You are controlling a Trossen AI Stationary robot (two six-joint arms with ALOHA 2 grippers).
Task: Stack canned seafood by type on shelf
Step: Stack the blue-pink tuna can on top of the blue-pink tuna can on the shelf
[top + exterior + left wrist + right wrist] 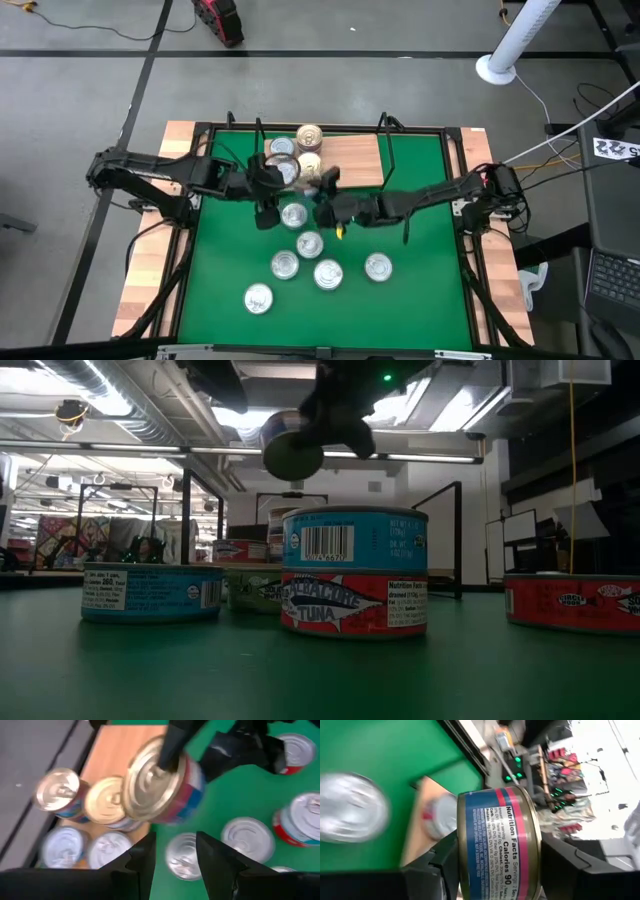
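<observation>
The wooden shelf (355, 162) lies at the mat's far edge with several tins (297, 153) standing on its left part. More tins (309, 244) stand on their bases on the green mat. My right gripper (324, 190) is shut on a blue-and-pink tin (500, 845) held in the air near the shelf's front edge; this tin (160, 780) also shows in the left wrist view and, high up, the tin (290, 445) shows in the low view. My left gripper (175, 862) is open above a silver-lidded tin (184, 856) on the mat, touching nothing. My right gripper pinches the tin across its two flat faces, one finger (172, 750) lying on the lid (150, 775) and the other on the base. The fingers come slanting from the table's right. The tin is lifted clear and turned on edge, its side label (502, 820) facing the wrist camera.
Several tins dot the mat's middle and near part; two stacked tins (355, 585) stand centre in the low view, a blue one (150, 592) to their left, a red one (575, 600) to their right. The shelf's right half (365, 165) is bare wood. Both grippers sit close together.
</observation>
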